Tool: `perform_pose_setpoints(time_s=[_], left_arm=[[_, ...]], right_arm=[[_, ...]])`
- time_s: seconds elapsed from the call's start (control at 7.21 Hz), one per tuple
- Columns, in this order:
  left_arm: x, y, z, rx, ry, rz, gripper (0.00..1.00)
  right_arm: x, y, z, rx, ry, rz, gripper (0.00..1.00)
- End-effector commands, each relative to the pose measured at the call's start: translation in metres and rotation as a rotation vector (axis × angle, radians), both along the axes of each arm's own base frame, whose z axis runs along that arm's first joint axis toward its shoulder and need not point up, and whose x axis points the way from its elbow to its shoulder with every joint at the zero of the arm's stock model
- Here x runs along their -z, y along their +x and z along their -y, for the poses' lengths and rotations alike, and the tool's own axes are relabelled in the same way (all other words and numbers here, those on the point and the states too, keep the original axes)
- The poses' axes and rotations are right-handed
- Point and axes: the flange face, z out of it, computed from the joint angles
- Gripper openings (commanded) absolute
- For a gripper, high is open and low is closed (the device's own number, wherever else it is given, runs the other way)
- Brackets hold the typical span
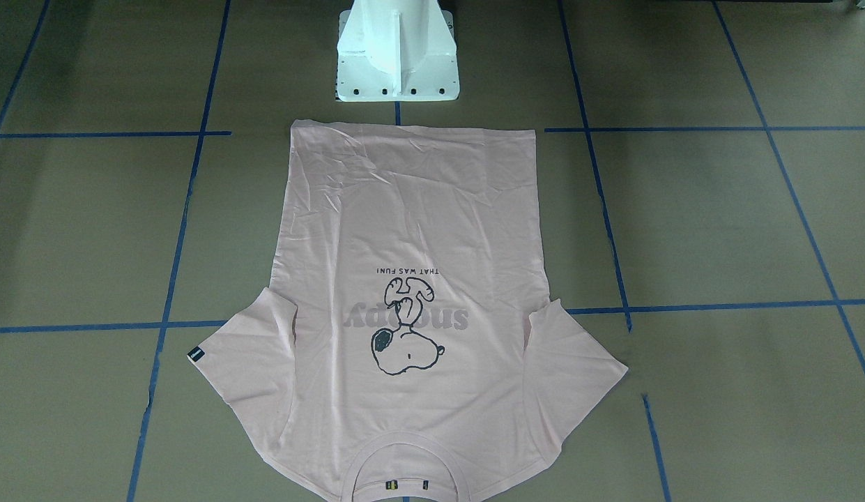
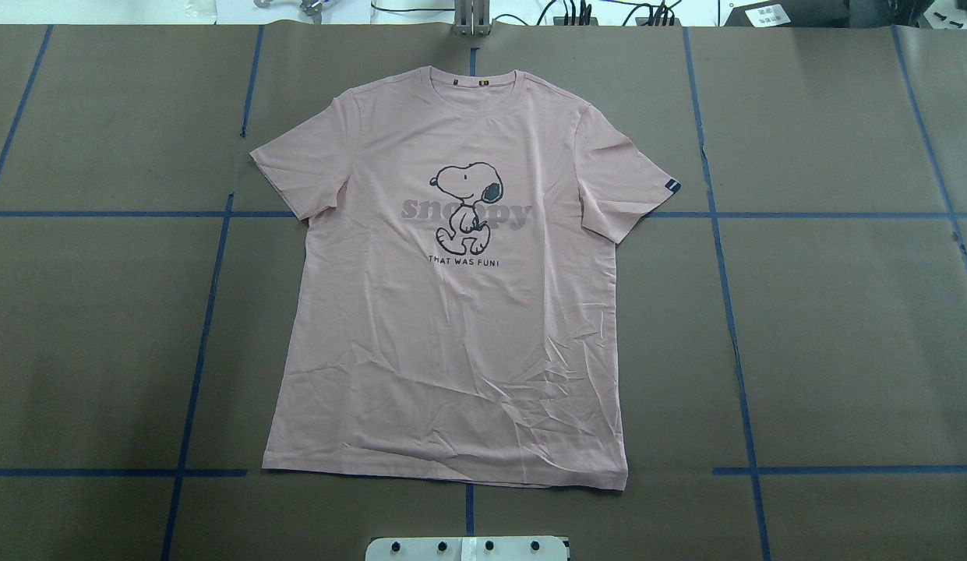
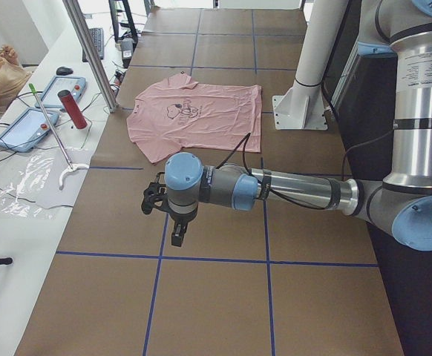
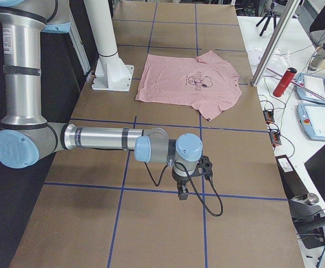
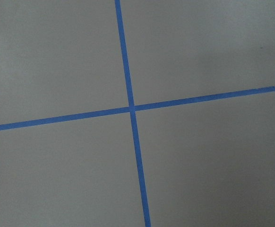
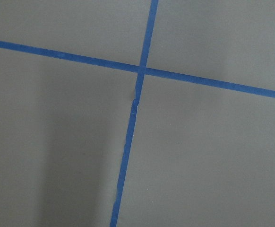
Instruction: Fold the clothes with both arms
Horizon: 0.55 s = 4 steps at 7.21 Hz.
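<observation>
Pink cotton T-shirt (image 2: 452,327) lies flat, print up, before the pedestal (image 1: 397,63), probably limp and light, best pinched at its hem corners; whether the left gripper (image 3: 177,234) and right gripper (image 4: 182,192) are spread, I cannot tell.

Pale pink T-shirt (image 2: 452,351), black-outline dog print (image 2: 466,206), grey lettering (image 2: 418,210)

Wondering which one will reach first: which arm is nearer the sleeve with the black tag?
Right. The right end effector hangs off the tag side of the shirt; the left end effector hangs beyond the other sleeve.
</observation>
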Motion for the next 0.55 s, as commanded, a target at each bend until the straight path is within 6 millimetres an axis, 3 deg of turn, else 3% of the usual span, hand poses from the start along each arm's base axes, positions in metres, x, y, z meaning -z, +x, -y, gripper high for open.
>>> perform_pose_setpoints(time_s=[0.0,0.42], left_arm=[[0.004,0.003,0.003,-0.003,-0.003,-0.017,1.0],[0.012,0.014,0.007,-0.027,0.014,-0.008,1.0]], right_arm=[[0.001,-0.001,0.0,0.0,0.006,0.002,1.0],[0.005,-0.006,0.001,-0.001,0.032,0.053,1.0]])
